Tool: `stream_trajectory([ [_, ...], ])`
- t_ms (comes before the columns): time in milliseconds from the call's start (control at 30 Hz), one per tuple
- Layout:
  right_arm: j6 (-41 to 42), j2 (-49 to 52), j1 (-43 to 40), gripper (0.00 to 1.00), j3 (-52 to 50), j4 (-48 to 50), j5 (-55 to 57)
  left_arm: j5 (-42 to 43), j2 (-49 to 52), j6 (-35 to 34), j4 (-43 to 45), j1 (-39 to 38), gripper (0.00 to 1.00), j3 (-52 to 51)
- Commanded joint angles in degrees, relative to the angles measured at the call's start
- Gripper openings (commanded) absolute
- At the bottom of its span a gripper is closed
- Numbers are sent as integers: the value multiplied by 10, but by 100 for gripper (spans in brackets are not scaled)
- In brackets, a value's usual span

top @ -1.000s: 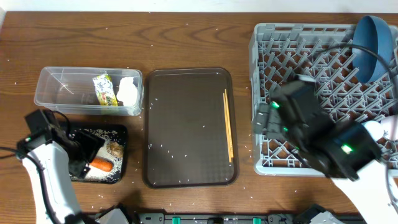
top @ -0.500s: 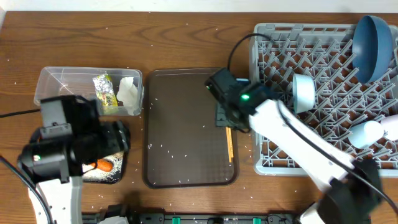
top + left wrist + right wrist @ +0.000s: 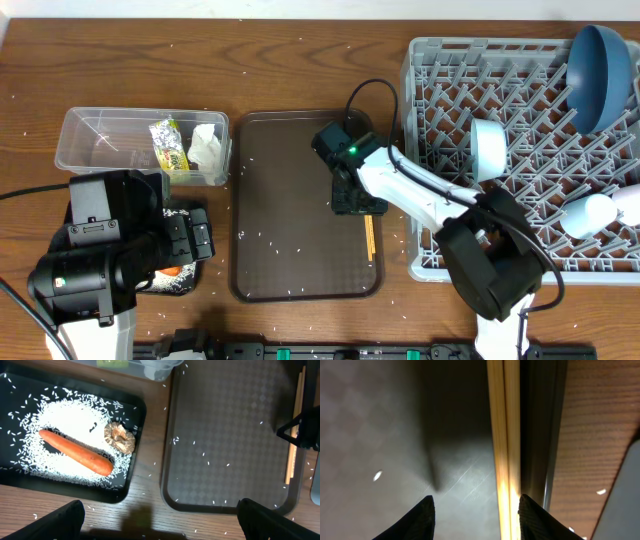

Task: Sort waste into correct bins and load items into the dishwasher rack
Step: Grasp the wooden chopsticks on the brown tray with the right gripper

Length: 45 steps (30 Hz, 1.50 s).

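Two wooden chopsticks (image 3: 502,435) lie side by side along the right rim of the brown tray (image 3: 290,200). My right gripper (image 3: 477,520) is low over them, jaws apart, with the sticks (image 3: 370,238) between the fingers and close to the right one. My left gripper (image 3: 160,525) hangs open and holds nothing above the table's front edge. Beside it, the black tray (image 3: 135,402) holds rice (image 3: 65,415), a carrot (image 3: 75,452) and a tan scrap (image 3: 120,437). The clear tub (image 3: 100,140) holds the wrapper (image 3: 168,145) and tissue (image 3: 205,148).
The grey rack (image 3: 425,60) at the right holds the blue plate (image 3: 598,78), a white bowl (image 3: 487,148), a light-blue cup (image 3: 585,212) and a pink cup (image 3: 630,205). Loose rice grains are scattered over the brown tray and the wooden table (image 3: 300,60).
My right arm swung from the rack to the brown tray and came down over the chopsticks, its jaws narrowing. My left gripper rose from the black tray and opened wider.
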Motion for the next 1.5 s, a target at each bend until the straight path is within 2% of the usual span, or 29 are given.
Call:
stream_trajectory([
  [0,-21,18,-10,47,0,8,-9,-8,0,8,-2,-2,98,2],
  [267,-22,45,-9,40,0,14,-11,-8,0,8,-2,-2,98,2],
  [400,-58,41,-9,35,1,16,-11,-8,0,8,-2,-2,98,2],
  [733,-70,-47,0,46,1,14,-9,-8,0,8,-2,-2,98,2],
  [1167,-54,10,13,45,0,42,-12,-8,0,8,-2,-2,98,2],
  [1467,-45,27,13,33,-1,54,-11,-8,0,8,-2,-2,98,2],
])
